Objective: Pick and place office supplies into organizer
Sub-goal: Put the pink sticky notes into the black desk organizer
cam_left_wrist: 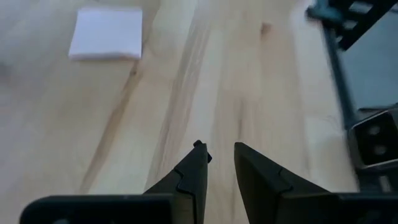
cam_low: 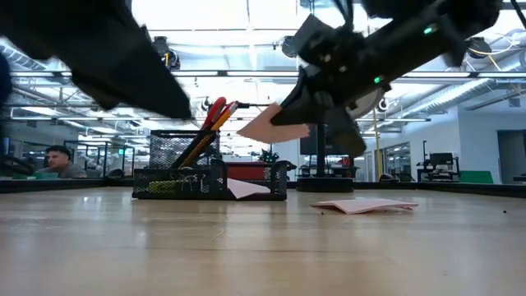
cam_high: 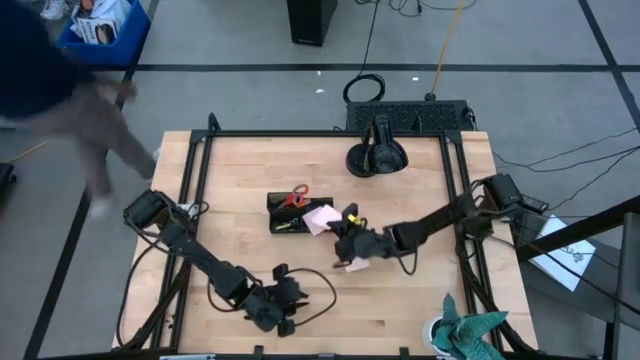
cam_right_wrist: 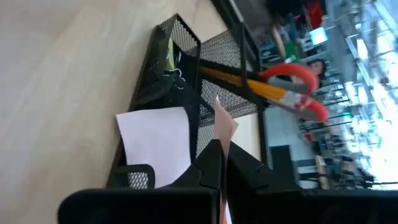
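Pink note (cam_right_wrist: 224, 124), thin and square, held edge-on in the closed right hand (cam_right_wrist: 219, 149), lifted above the bench (cam_high: 400, 200) just beside the organizer (cam_high: 288, 215); in the low view it tilts down toward the organizer. A second pink sheet (cam_right_wrist: 155, 140) leans from the organizer's near compartment. Scissors (cam_right_wrist: 292, 84) and pencils (cam_right_wrist: 239, 81) stand slanted in the mesh cup. Another pink sheet (cam_low: 362, 205) lies flat on the bench. Left hand (cam_left_wrist: 219, 163), slightly open and empty, hovers near the bench's front edge.

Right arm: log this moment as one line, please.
right end effector shut on pink note, raised beside organizer | another note on table | left end effector idle, open
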`<move>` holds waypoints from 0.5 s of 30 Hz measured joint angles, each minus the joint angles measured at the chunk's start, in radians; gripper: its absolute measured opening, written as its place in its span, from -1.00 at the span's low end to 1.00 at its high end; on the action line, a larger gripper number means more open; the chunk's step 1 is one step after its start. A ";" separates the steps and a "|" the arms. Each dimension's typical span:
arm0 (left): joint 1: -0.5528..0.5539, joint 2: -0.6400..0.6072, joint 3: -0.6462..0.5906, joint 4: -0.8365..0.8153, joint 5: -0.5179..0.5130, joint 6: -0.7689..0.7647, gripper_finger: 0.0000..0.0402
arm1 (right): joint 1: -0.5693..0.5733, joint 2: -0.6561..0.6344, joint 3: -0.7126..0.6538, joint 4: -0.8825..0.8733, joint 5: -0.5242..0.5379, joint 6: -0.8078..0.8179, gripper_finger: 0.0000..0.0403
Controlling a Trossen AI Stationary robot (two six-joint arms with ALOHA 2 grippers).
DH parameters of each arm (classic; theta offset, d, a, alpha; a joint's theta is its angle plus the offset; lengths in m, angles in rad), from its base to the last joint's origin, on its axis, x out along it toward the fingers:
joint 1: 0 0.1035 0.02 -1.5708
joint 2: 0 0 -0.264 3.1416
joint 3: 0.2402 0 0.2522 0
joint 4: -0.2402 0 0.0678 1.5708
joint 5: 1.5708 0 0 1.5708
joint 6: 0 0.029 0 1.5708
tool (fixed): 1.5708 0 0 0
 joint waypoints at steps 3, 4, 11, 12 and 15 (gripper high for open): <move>-0.013 -0.017 0.001 0.006 -0.039 0.023 -0.58 | -0.044 0.013 0.005 0.003 -0.060 0.005 -1.00; -0.018 -0.022 0.001 -0.001 -0.047 0.034 -0.58 | -0.056 0.021 0.009 0.001 -0.065 0.003 -1.00; -0.028 -0.029 0.001 -0.006 -0.076 0.045 -0.58 | -0.119 0.090 0.056 -0.004 -0.140 -0.021 -1.00; -0.028 -0.029 0.001 -0.006 -0.076 0.044 -0.58 | -0.128 0.093 0.059 -0.004 -0.142 -0.025 -1.00; -0.028 -0.029 0.001 -0.022 -0.077 0.037 -0.58 | -0.153 0.108 0.070 -0.002 -0.167 -0.023 -1.00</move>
